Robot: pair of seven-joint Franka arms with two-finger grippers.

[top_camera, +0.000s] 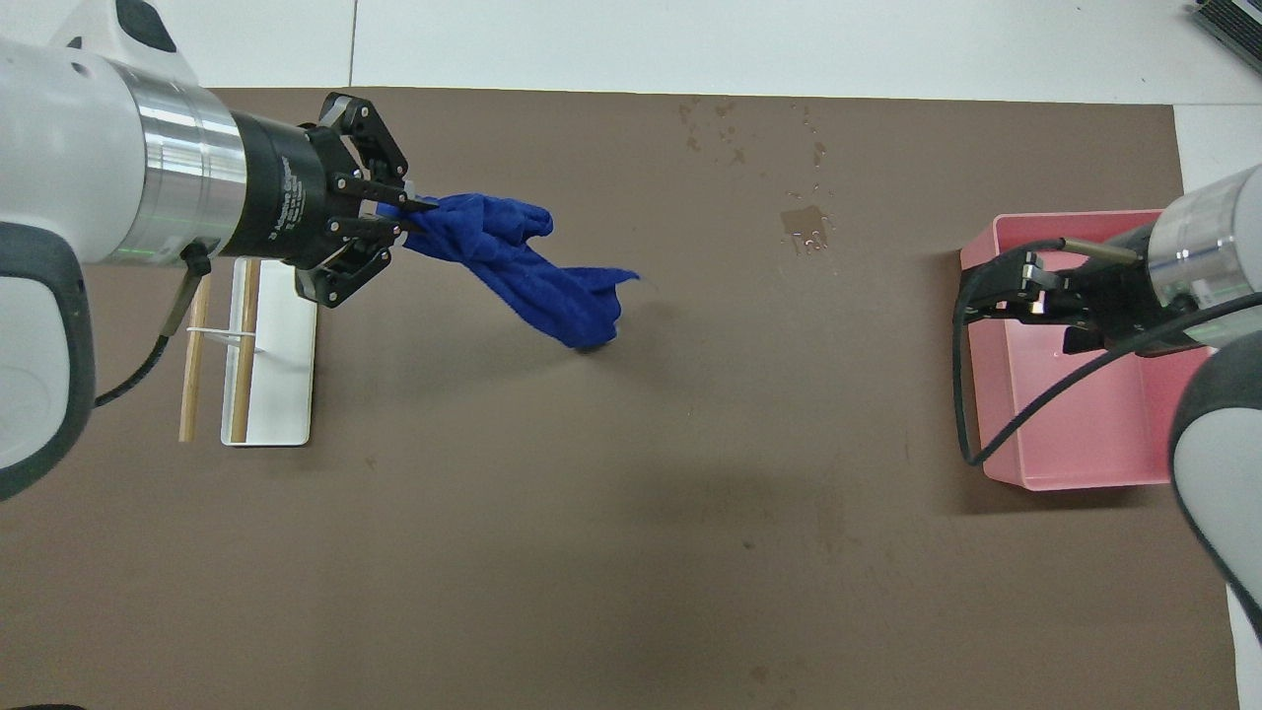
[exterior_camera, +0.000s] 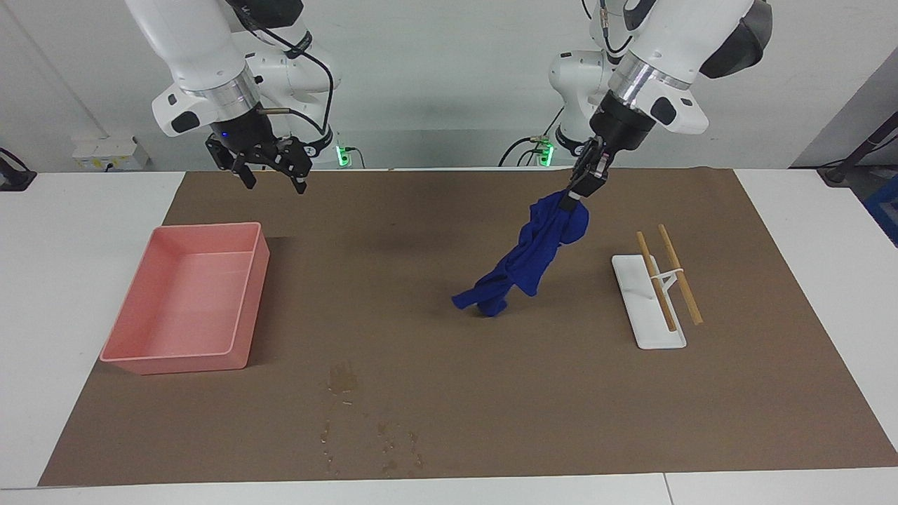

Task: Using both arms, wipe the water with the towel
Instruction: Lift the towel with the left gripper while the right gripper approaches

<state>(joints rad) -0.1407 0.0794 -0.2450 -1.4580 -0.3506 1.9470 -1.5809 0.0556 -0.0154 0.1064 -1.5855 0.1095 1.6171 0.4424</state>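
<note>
On the mat (exterior_camera: 435, 421), the tray (exterior_camera: 184, 301) lies toward the right arm's end, the rack (exterior_camera: 649, 305) toward the left arm's end, the towel (exterior_camera: 523, 263) between them, and the water (exterior_camera: 344, 379) farthest from the robots.

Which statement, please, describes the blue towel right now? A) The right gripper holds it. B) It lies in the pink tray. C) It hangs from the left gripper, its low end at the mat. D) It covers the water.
C: the left gripper pinches the blue towel, which trails down to the mat.
</note>
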